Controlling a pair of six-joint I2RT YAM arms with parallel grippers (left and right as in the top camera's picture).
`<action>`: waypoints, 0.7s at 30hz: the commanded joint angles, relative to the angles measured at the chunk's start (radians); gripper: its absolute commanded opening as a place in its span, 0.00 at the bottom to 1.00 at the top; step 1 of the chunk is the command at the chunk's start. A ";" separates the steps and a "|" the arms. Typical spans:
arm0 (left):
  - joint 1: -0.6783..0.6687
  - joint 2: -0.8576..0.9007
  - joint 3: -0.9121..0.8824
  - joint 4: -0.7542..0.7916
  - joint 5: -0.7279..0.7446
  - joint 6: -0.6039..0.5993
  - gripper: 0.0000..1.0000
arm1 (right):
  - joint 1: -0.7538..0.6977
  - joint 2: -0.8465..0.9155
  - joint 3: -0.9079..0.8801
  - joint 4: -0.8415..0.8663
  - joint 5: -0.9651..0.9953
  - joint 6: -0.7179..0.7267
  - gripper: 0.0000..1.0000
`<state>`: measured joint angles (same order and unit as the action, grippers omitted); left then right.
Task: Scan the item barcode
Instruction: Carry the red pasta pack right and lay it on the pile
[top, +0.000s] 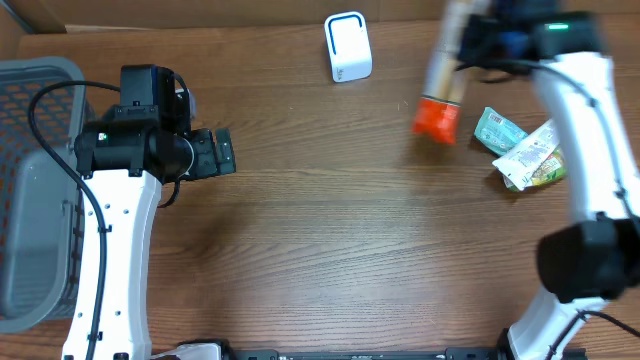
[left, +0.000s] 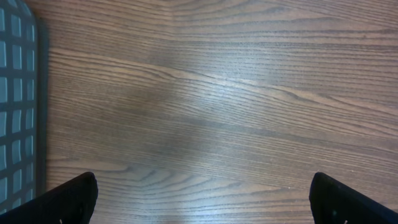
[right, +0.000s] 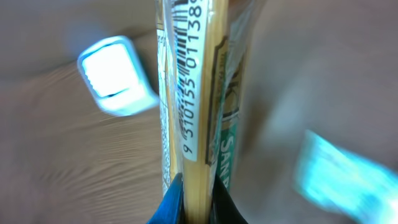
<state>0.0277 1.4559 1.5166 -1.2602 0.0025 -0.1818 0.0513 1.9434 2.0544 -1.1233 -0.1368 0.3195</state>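
My right gripper (top: 472, 42) (right: 196, 194) is shut on a long, thin pasta packet (top: 440, 90) with an orange end, held above the table's back right. In the right wrist view the packet (right: 205, 93) runs up from between the jaws, with its white barcode label (right: 189, 81) facing the camera. The white, blue-edged scanner (top: 347, 46) stands at the back centre and appears blurred at upper left in the right wrist view (right: 115, 76). At the left of the table my left gripper (top: 214, 152) (left: 202, 202) is open over bare wood, its fingertips (left: 76, 199) wide apart.
A grey mesh basket (top: 30, 190) (left: 15, 93) sits at the left edge. At the right, under the right arm, lie a teal packet (top: 498, 128) and a white-green packet (top: 532, 158). A blurred cyan packet (right: 342, 177) shows in the right wrist view.
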 joint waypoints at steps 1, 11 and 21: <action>-0.004 -0.005 0.000 0.002 -0.006 -0.010 1.00 | -0.101 -0.034 -0.042 -0.035 -0.047 0.129 0.04; -0.004 -0.005 0.000 0.002 -0.006 -0.010 0.99 | -0.253 -0.022 -0.443 0.282 -0.089 0.126 0.04; -0.004 -0.005 0.000 0.002 -0.006 -0.010 1.00 | -0.361 -0.097 -0.444 0.133 -0.099 0.126 0.42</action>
<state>0.0277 1.4559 1.5166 -1.2598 0.0029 -0.1818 -0.2863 1.9366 1.5707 -0.9775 -0.2153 0.4458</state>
